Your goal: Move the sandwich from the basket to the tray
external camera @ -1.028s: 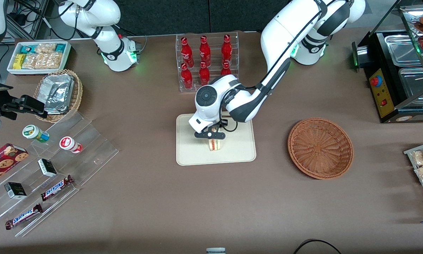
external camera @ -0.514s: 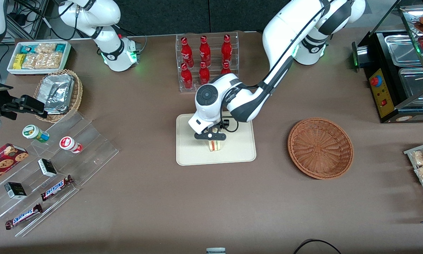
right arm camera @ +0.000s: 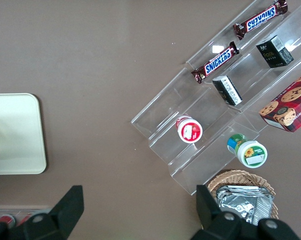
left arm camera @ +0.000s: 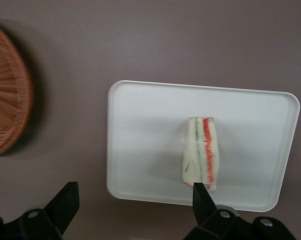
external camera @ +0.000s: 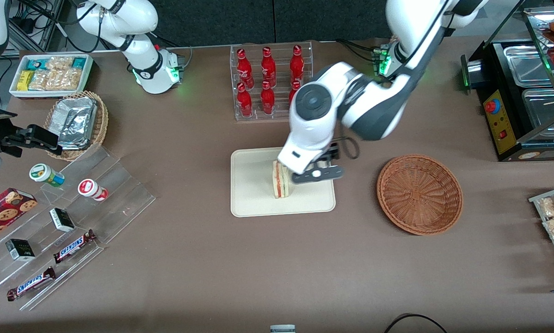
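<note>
So the sandwich is sitting on the tray, standing on its edge with the red and green filling stripes facing up. From my wrist camera I can see the same thing: the sandwich on the cream tray, roughly in the middle.

My gripper is up in the air just beside the sandwich, over the edge of the tray on the basket's side, not touching anything. The fingers are spread wide apart with nothing between them, so I'm holding nothing right now.

The basket is on the table toward my end, well apart from the tray, and there's nothing in it. Its woven rim shows up in the wrist view too, with a strip of bare brown table between it and the tray.

The rack of red bottles stands farther from the front camera than the tray.
</note>
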